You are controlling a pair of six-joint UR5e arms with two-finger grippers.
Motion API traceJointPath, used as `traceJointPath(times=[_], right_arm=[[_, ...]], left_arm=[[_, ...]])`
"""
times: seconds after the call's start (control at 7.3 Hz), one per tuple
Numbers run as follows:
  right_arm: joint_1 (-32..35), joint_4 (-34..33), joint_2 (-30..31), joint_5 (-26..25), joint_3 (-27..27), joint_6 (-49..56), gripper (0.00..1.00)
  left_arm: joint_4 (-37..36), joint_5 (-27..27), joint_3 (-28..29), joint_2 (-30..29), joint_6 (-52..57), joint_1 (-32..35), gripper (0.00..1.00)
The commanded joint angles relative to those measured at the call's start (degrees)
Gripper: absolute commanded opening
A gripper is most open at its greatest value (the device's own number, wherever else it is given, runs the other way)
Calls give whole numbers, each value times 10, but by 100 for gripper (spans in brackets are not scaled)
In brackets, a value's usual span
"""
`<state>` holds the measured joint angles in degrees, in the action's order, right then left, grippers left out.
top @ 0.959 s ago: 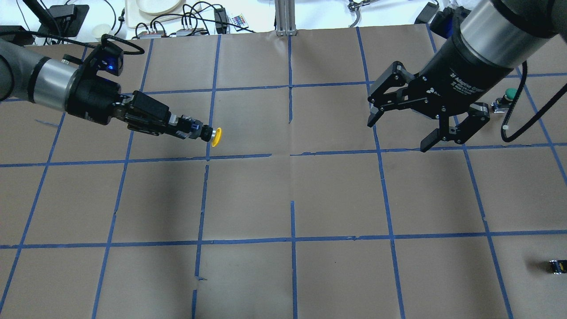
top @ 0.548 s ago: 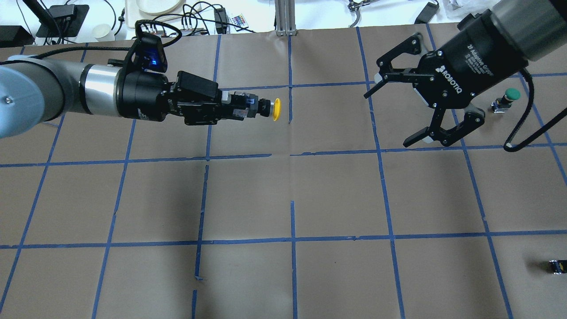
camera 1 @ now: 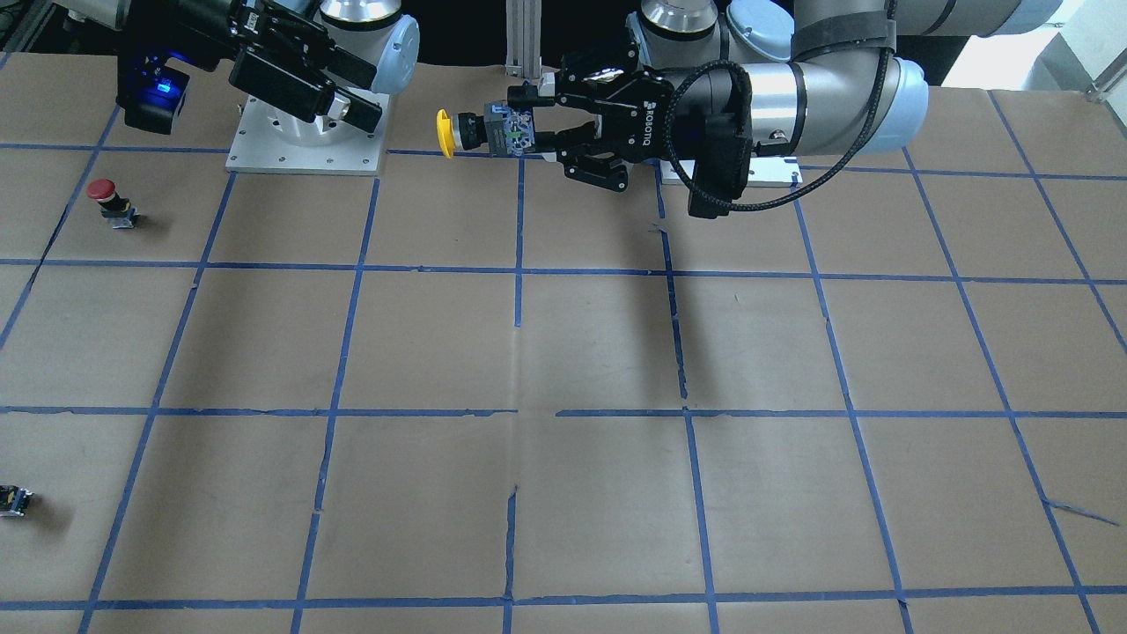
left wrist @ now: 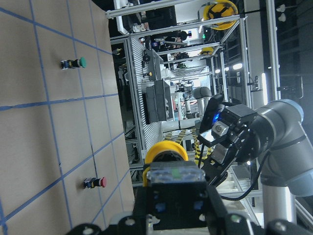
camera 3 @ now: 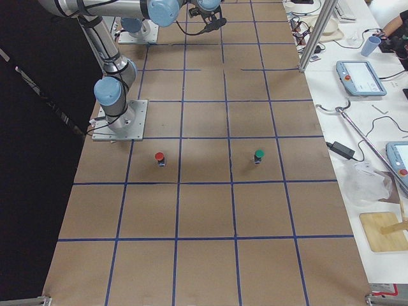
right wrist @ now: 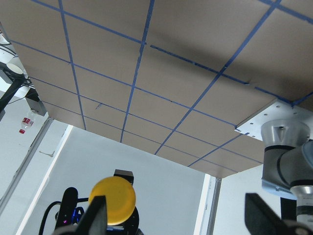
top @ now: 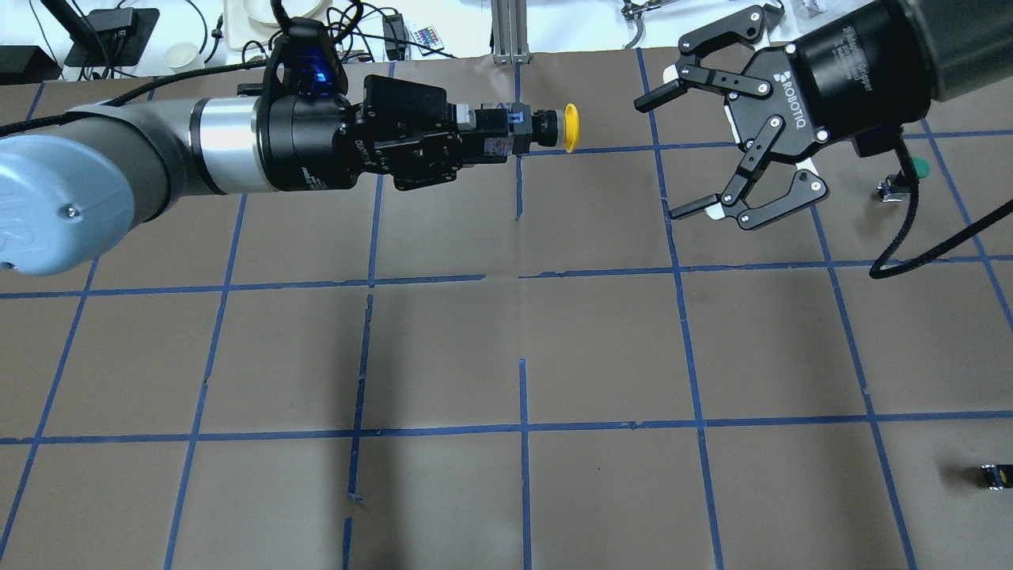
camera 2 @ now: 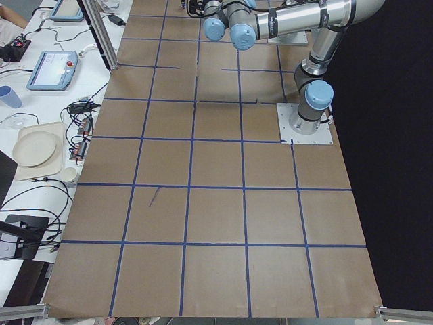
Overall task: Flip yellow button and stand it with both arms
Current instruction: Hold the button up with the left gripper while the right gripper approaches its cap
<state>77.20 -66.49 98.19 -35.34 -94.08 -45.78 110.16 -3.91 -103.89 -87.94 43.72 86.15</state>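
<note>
My left gripper (top: 513,133) is shut on the black-and-grey body of the yellow button (top: 569,129) and holds it level in the air over the far middle of the table, cap pointing at the right arm. It also shows in the front view (camera 1: 445,134), held by the left gripper (camera 1: 528,132). My right gripper (top: 659,158) is open wide and empty, jaws facing the cap, a short gap away. In the right wrist view the yellow cap (right wrist: 113,200) sits beside one finger (right wrist: 96,219). In the left wrist view the button (left wrist: 166,152) sticks out ahead of the jaws.
A green-capped button (top: 916,166) stands at the far right, partly behind the right gripper's cable. A red-capped button (camera 1: 102,189) stands near the right arm's base. In the top view only its body shows, at the near right. An aluminium post (top: 510,32) stands at the far edge.
My left arm has carried the yellow button right and toward the far edge. The right gripper has turned to face the cap and stayed open. The gap between them has shrunk.
</note>
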Motion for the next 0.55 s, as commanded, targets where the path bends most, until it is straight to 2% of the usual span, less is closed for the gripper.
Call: traceJointPath(times=[0.0,0.41], right_arm=[[0,-2,-9,67,-3,-45,100],[1,0,-22,133,-4,-65,100]], left_arm=[[-94,2,0,14,-126,4,20],[-100,5,0,22,-161,5,19]])
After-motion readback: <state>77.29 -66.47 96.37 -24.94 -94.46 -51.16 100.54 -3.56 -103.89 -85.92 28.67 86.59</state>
